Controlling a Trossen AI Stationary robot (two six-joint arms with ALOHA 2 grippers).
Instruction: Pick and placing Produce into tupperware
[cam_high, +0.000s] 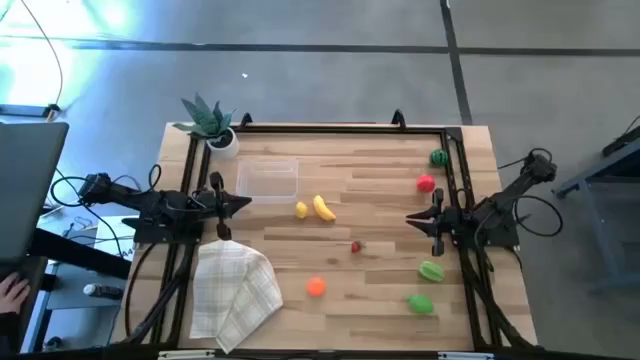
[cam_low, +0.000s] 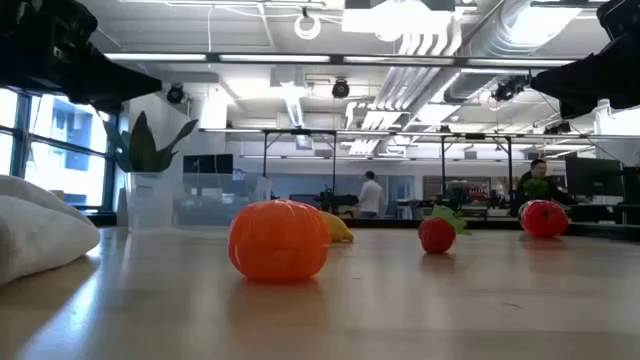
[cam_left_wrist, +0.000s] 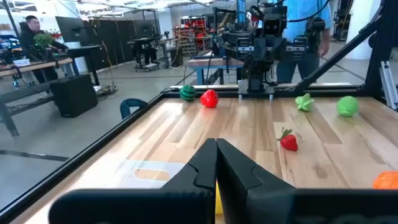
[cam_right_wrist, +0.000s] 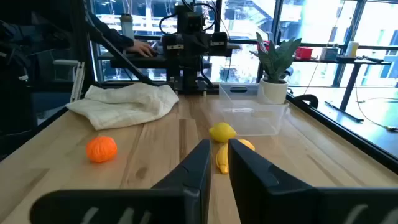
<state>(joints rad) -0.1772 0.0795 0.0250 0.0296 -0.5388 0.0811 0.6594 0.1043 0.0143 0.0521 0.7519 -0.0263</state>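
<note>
Nothing packed yet: tupperware (cam_high: 268, 180) sits empty, produce (cam_high: 324, 208) scattered around it; left gripper's fingers together, right's slightly apart, both holding nothing.

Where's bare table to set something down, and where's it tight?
Free: the middle strip between the banana and the red piece, and the near edge between the orange piece and the green piece. Tight: the left side, with the tupperware, plant and checked cloth; produce lines the right edge.
</note>
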